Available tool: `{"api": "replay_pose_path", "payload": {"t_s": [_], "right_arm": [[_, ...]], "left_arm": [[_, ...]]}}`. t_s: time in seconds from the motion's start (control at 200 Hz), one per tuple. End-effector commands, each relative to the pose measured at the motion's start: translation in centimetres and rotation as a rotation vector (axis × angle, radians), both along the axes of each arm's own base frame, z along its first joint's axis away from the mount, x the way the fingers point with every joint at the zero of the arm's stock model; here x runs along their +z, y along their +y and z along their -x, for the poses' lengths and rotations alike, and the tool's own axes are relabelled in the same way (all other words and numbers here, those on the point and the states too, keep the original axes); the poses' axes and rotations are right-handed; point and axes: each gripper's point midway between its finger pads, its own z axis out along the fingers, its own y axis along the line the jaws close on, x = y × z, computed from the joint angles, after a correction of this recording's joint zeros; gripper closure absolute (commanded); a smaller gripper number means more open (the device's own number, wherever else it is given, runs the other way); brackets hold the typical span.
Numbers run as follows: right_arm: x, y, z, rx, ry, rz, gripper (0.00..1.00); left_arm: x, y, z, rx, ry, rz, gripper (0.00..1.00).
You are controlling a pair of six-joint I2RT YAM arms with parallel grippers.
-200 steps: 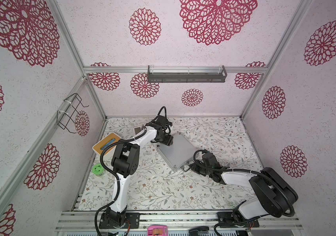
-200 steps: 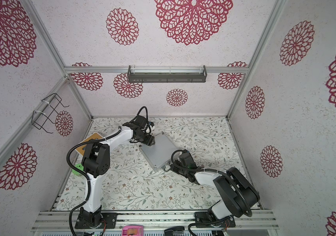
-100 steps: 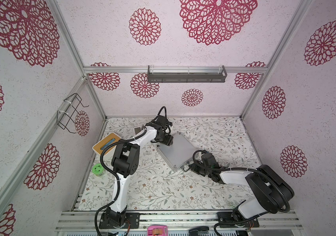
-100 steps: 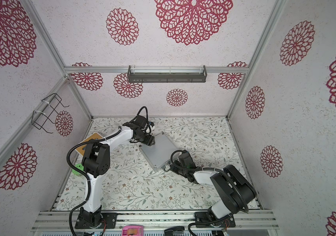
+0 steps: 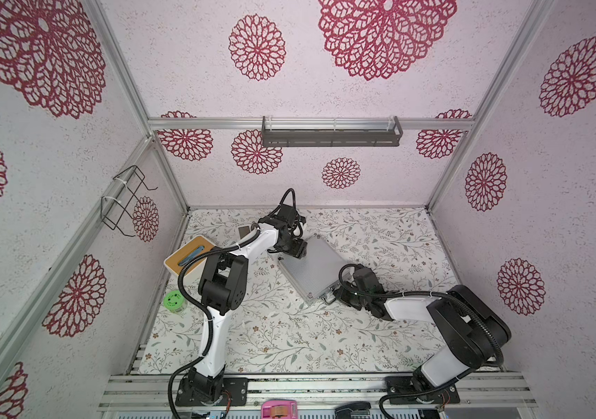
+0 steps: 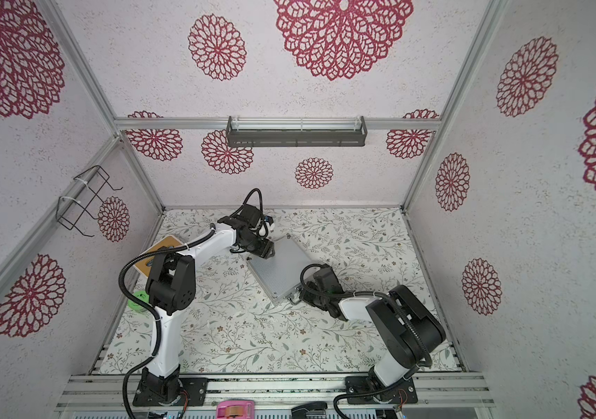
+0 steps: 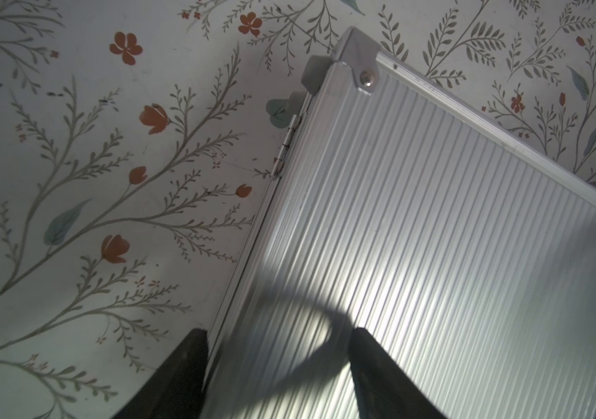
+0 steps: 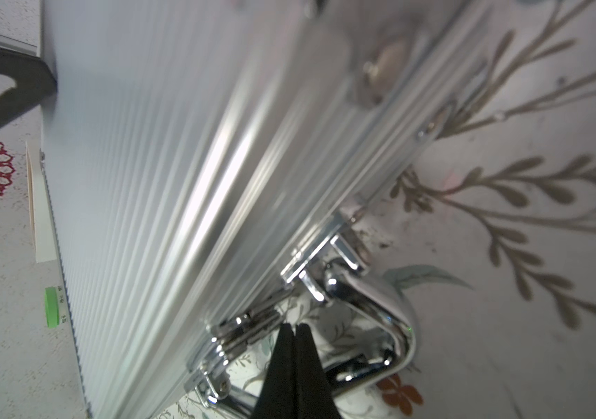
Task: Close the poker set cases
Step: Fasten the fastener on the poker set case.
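One flat square silver ribbed-aluminium case point(image 5: 309, 270) lies lid down, mid floral-print table point(image 5: 289, 341), between both arms. Left gripper point(image 7: 278, 332) has its fingers spread, straddling the hinged edge. Right gripper point(image 8: 292, 328) is clenched empty, tips at chrome latch point(image 8: 238, 332) beside metal handle point(image 8: 380, 301).

left arm point(image 5: 249, 250) extended, jaws parted | right arm point(image 5: 409, 308) low, jaws together

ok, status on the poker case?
Left claw open, straddling hinge edge. Right claw shut at a latch. Poker case lid down, latching unclear. Wooden-topped box well apart.
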Motion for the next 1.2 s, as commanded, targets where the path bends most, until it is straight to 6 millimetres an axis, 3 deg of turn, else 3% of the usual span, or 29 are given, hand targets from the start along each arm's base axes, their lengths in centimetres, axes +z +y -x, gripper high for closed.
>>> {"api": "replay_pose_path", "payload": {"t_s": [0.0, 0.115, 0.225, 0.53, 0.771, 0.866, 0.906, 0.921, 0.951, 1.196], "right_arm": [[-0.7, 0.3, -0.1, 0.004, 0.032, 0.029, 1.00], [-1.0, 0.1, 0.0, -0.002, 0.035, 0.039, 1.00], [0.0, 0.1, 0.0, -0.004, 0.013, 0.024, 0.97], [4.2, -1.2, 0.9, 0.010, -0.062, 0.040, 0.73], [5.7, -3.0, 1.4, 0.033, -0.122, 0.131, 0.57], [6.4, -3.6, 0.9, 0.043, -0.151, 0.144, 0.49], [6.7, -3.7, 0.6, 0.050, -0.164, 0.147, 0.47], [6.8, -3.7, 0.4, 0.054, -0.171, 0.146, 0.46], [7.2, -3.8, 0.2, 0.063, -0.188, 0.151, 0.44], [9.8, -7.6, -2.5, 0.050, -0.327, 0.297, 0.13]], "left_arm": [[-5.6, 1.3, 3.9, -0.041, 0.186, -0.112, 0.35], [-5.6, 1.4, 3.7, -0.039, 0.179, -0.116, 0.35], [-5.4, 1.8, 3.4, -0.027, 0.164, -0.131, 0.35], [-3.3, 2.9, 1.3, 0.051, 0.069, -0.113, 0.34], [1.9, 5.1, -1.5, 0.186, -0.131, -0.057, 0.23], [4.2, 5.9, -1.7, 0.232, -0.202, -0.026, 0.18], [4.4, 6.2, -1.6, 0.250, -0.215, -0.020, 0.17], [6.1, 6.3, -1.6, 0.257, -0.248, -0.002, 0.17], [6.9, 6.6, -1.4, 0.273, -0.270, 0.006, 0.18], [10.2, 10.1, 1.3, 0.407, -0.472, 0.051, 0.04]]}}
